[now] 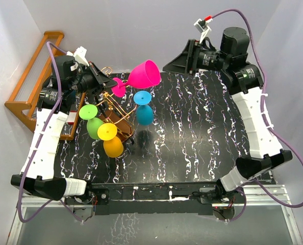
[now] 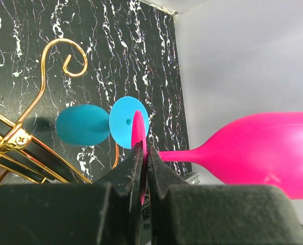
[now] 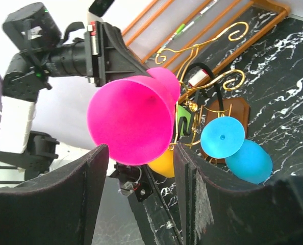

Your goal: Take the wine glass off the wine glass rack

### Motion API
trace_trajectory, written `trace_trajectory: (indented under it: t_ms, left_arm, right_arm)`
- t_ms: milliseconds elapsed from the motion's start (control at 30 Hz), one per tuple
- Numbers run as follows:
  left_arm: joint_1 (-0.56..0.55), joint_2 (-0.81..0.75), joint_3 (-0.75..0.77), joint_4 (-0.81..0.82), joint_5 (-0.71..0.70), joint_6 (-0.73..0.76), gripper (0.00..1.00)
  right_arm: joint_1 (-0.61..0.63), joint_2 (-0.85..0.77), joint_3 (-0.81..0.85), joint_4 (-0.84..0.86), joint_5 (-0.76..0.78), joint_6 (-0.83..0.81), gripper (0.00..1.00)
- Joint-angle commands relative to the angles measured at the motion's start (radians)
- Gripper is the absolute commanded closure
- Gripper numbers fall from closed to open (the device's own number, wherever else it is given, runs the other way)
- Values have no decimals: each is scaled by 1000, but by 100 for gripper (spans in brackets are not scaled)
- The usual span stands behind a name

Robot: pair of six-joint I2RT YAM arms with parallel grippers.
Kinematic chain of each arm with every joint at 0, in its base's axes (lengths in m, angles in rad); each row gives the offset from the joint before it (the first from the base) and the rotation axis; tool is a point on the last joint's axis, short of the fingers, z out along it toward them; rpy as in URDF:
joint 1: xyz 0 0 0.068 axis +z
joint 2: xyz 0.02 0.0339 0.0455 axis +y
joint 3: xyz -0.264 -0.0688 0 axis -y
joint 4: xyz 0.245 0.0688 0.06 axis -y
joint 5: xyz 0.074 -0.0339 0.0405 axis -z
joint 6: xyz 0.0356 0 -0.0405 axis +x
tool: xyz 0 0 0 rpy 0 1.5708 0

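Observation:
The pink wine glass (image 1: 144,75) lies sideways in the air at the back, its bowl (image 3: 131,120) facing my right arm. My left gripper (image 2: 145,150) is shut on the edge of its round pink foot, with the stem and bowl (image 2: 263,150) running off to the right. The gold wire wine glass rack (image 1: 116,104) stands just below and beside it on a brown base (image 1: 125,133). My right gripper (image 3: 140,153) is open just beyond the bowl's rim, its fingers (image 3: 190,178) apart and touching nothing. In the top view it (image 1: 167,66) sits right of the bowl.
A blue glass (image 1: 144,109), a green glass (image 1: 93,122) and a yellow glass (image 1: 110,140) hang upside down on the rack. An orange-brown wooden shelf (image 1: 29,87) leans at the far left behind my left arm. White walls close the sides and back.

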Motion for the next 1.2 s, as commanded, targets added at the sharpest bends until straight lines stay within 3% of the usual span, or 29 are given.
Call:
trace_trajectory:
  t_ms: [0, 433, 500, 567, 600, 667, 800, 1033, 1167]
  left_arm:
    - [0, -22, 35, 19, 27, 3, 100]
    - [-1, -37, 38, 8, 28, 1, 100]
    - [0, -39, 36, 6, 27, 1, 100]
    - [-2, -39, 36, -2, 20, 5, 100]
    - [-1, -41, 37, -10, 11, 8, 94]
    - [-1, -43, 40, -26, -12, 15, 70]
    - [-1, -58, 47, -71, -104, 20, 49]
    - [-1, -135, 43, -107, -330, 19, 44]
    - [-1, -155, 44, -99, -355, 28, 44]
  right_arm:
    - [55, 39, 102, -97, 137, -83, 45]
    - [173, 112, 135, -121, 294, -117, 50]
    - [192, 123, 139, -110, 296, -110, 63]
    - [202, 132, 150, -107, 311, -98, 90]
    - [203, 131, 154, -103, 324, -91, 92]
    - [203, 121, 153, -90, 369, -83, 92]
    - [201, 92, 165, -81, 517, -85, 92]
    - [149, 29, 153, -70, 921, -90, 92]
    - [-26, 76, 130, -193, 1013, -93, 92]
